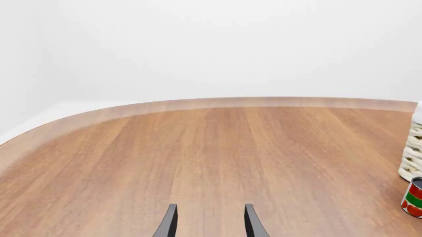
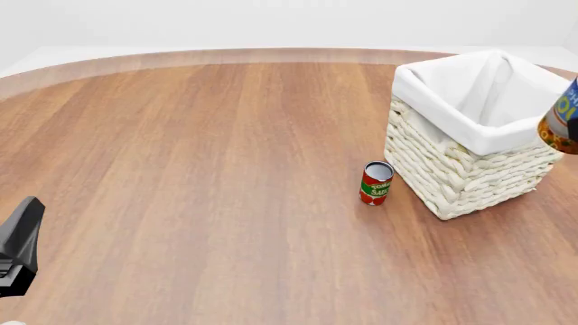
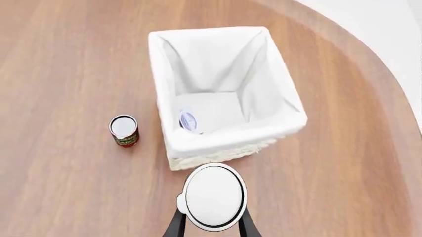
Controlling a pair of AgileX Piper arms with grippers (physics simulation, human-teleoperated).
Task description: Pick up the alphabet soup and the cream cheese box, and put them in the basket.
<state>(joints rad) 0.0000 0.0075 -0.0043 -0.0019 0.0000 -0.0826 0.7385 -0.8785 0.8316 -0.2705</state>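
Observation:
The alphabet soup, a blue-labelled can with an orange band, hangs in the air at the right edge of the front view, beside the basket. In the right wrist view its white top sits between the fingers of my right gripper, which is shut on it, just outside the basket's near rim. The cream cheese box lies on the liner inside the basket, blue oval logo showing. My left gripper is open and empty, low over bare table at the near left.
A red and green tomato sauce can stands upright just left of the basket; it also shows in the left wrist view and the right wrist view. The table's curved far edge runs behind.

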